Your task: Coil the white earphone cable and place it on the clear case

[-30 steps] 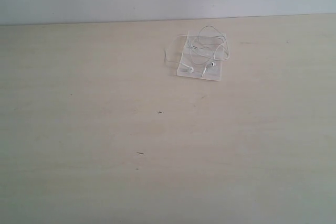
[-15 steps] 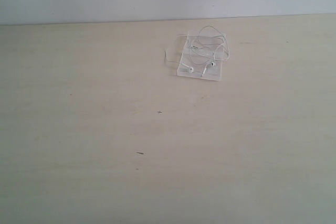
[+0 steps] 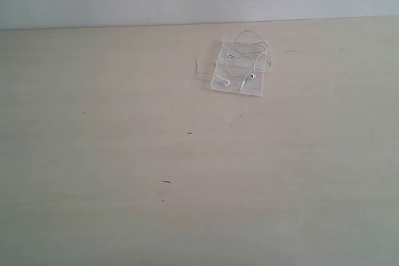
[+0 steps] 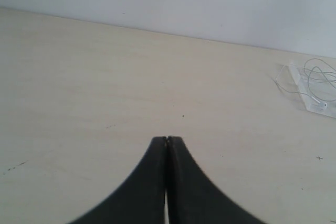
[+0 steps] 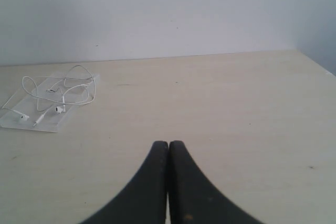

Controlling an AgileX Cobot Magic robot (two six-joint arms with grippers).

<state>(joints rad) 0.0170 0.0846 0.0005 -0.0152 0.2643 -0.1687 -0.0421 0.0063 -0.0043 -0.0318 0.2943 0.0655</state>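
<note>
Closest to me I count two claws, one in each wrist view. The left claw (image 4: 166,140) has its black fingers pressed tip to tip with nothing between them, and the right claw (image 5: 168,143) is pinched together the same way. Beyond them runs the pale tabletop (image 3: 187,172). Toward its far edge lies one clear case (image 3: 249,90), flat and frosted at the rim. One white earphone cable (image 3: 252,51) rests on it in thin loose loops, some spilling past the edges, with its two earbuds (image 3: 227,82) on the case's nearer part.
</note>
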